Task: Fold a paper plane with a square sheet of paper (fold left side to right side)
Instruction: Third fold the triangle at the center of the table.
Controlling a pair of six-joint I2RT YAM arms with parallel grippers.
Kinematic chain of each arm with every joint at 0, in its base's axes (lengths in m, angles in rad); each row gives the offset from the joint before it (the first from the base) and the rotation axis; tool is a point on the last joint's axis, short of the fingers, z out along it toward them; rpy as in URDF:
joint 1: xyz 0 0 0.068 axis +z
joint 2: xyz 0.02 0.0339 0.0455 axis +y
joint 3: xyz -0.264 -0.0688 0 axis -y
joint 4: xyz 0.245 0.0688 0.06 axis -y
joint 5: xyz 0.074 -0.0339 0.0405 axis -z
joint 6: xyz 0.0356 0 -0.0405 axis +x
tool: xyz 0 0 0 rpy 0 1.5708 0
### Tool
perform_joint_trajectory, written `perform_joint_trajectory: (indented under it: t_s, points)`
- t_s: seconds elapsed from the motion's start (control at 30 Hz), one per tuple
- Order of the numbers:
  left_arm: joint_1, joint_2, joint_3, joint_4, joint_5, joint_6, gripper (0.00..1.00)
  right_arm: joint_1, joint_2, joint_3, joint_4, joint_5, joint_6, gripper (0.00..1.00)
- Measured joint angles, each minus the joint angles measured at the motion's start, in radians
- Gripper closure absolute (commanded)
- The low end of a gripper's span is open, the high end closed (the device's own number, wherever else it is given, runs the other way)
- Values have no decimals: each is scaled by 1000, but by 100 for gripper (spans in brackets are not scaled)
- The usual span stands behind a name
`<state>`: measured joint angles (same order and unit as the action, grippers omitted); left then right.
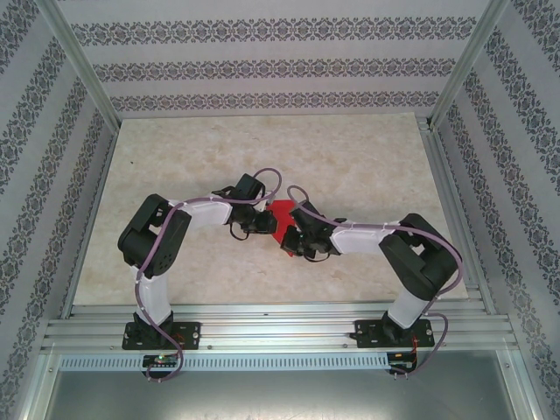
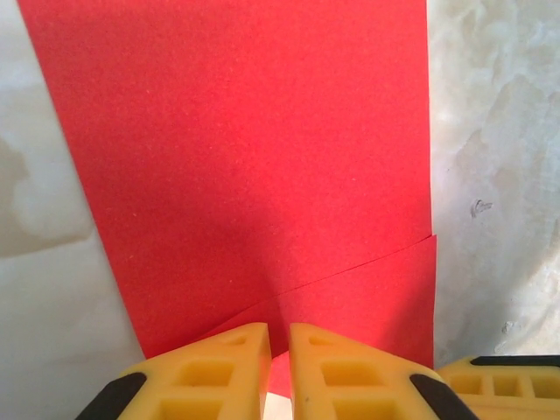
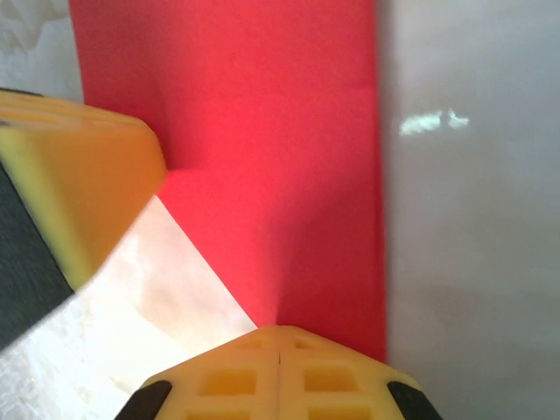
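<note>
While my left pincer (image 2: 279, 339) and right pincer (image 3: 278, 338) are each over the square sheet of paper (image 2: 245, 157) at its edge, bare table (image 1: 175, 157) lies open all around.

Paper (image 1: 282, 214) at centre of table (image 1: 367, 166), between grippers: left gripper (image 2: 278, 331) at its left edge, right gripper (image 3: 277, 332) at its near-right corner.

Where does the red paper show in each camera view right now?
Top external: the red paper lies mid-table.
Left wrist: the paper fills the upper centre, running down to the yellow fingers.
Right wrist: the paper is a tall central band narrowing to the fingertips.
Shared landmark: the pale marbled tabletop around it.
</note>
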<state>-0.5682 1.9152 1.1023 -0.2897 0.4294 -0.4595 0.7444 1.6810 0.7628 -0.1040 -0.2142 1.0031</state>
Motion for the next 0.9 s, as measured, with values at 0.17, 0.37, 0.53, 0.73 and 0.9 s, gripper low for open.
perform_joint_trajectory:
  t_s: [0.17,0.37,0.53,0.73,0.9]
  points:
    - [-6,2,0,0,-1,3,83,0,-58,-78,36,-1,11,98]
    - [-10,2,0,-1,0,4,83,0,-84,-127,85,-8,21,98]
    - [-10,2,2,-3,0,4,83,0,-108,-146,76,-9,20,98]
    - [-11,2,4,-4,0,4,82,-1,-144,-156,7,-20,13,98]
    - [-11,2,9,-5,3,5,73,-14,-177,-147,-91,-23,-29,90]
